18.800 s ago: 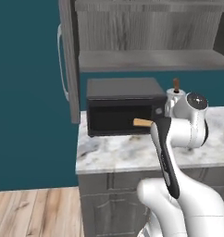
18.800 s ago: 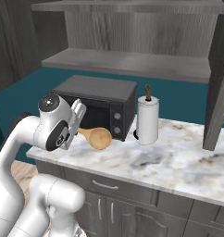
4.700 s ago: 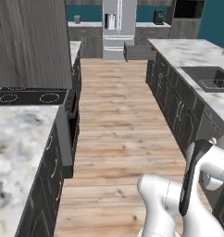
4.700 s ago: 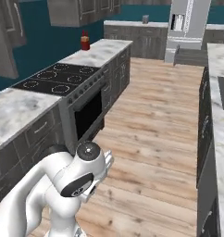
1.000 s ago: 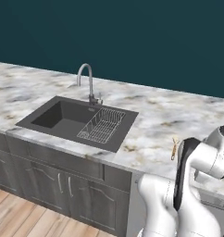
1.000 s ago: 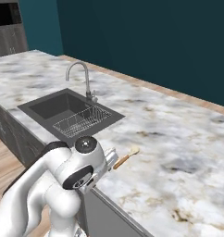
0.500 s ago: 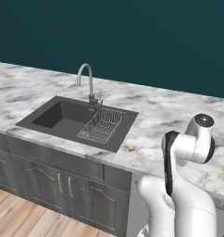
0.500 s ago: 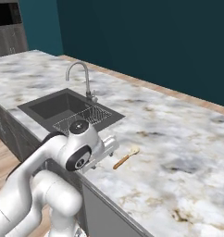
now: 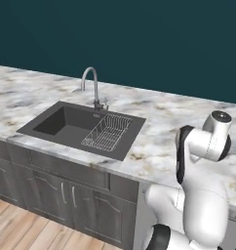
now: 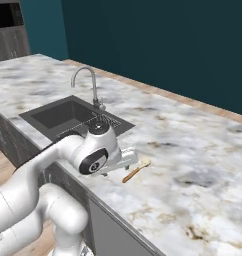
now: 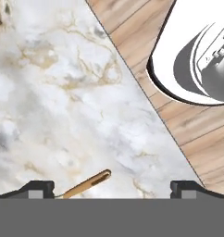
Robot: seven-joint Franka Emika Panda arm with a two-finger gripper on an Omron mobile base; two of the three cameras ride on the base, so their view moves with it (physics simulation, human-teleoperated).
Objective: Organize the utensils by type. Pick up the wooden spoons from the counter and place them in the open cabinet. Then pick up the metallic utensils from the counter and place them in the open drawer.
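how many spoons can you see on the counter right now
1. A spoon with a cream head and orange-brown handle lies on the marble counter, right of the sink, just past the arm's hand. Others may be hidden behind the arm.

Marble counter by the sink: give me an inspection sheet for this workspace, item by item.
Surface: white-grey veined marble counter over dark grey cabinets.
Job's things: short wooden spoon with a cream head and orange-brown handle lies flat on the counter near its front edge; its handle end shows between the fingers in the hand view.
Clutter: dark sink basin holding a wire rack, curved silver faucet behind it.
Grippers: gripper open above the counter, fingers wide apart, holding nothing.
Cables: nothing seen.
Surroundings: dark teal wall, wooden floor.
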